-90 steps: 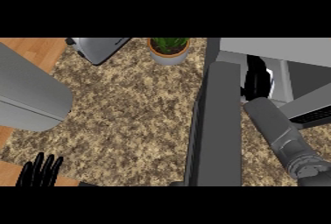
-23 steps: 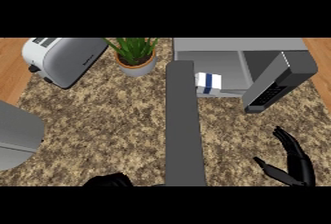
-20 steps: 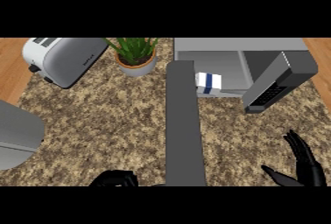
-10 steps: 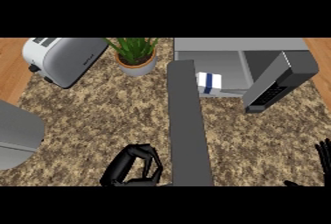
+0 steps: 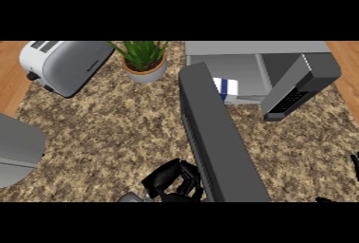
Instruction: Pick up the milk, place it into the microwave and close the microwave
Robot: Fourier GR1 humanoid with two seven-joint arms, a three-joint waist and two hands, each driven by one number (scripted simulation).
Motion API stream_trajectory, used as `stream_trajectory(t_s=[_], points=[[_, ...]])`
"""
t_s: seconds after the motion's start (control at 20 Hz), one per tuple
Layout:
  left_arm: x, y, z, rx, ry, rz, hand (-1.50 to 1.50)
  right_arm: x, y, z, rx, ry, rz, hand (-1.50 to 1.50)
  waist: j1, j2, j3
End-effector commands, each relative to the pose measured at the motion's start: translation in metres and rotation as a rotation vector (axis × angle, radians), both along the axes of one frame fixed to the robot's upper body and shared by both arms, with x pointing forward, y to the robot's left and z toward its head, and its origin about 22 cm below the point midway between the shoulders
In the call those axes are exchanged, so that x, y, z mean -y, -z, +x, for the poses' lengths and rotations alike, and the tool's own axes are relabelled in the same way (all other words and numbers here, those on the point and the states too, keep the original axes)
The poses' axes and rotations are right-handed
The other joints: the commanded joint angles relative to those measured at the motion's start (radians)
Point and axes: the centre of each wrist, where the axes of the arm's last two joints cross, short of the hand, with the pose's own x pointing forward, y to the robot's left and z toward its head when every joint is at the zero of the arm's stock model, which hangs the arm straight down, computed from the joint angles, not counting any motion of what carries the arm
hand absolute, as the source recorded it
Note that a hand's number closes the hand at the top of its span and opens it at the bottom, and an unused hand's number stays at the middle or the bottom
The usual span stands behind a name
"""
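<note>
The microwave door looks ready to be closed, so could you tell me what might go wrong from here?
1. The left robot hand sits near the microwave door's free end; it may slide off when pushing.
2. The milk carton stands near the microwave's opening edge, so the closing door may hit it.

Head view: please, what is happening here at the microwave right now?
The milk already sits inside the microwave, and the door stands wide open, swung out over the counter. The left hand, fingers curled and holding nothing, is beside the door's outer end, on its left side; whether it touches the door cannot be told. Of the right hand only fingertips show at the right edge. A toaster and a potted plant stand behind.
</note>
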Motion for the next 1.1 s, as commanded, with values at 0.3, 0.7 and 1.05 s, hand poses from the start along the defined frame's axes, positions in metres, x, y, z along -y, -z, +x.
stream_trajectory(t_s=[0.3, 0.7, 1.05], points=[[0.049, 0.021, -0.024, 0.064, 0.101, -0.005, 1.5, 0.005, -0.019, 0.012, 0.149, -0.18, 0.065, -1.5, -0.035, 0.005, -0.003], [0.066, 0.002, -0.008, 0.096, 0.004, -0.087, -1.5, -0.007, -0.044, 0.046, 0.196, -0.257, 0.053, -1.5, -0.091, 0.014, -0.006], [0.083, -0.027, 0.012, 0.142, -0.074, -0.088, 1.5, -0.019, -0.055, 0.059, 0.201, -0.326, 0.068, -1.5, -0.158, 0.023, -0.005]])
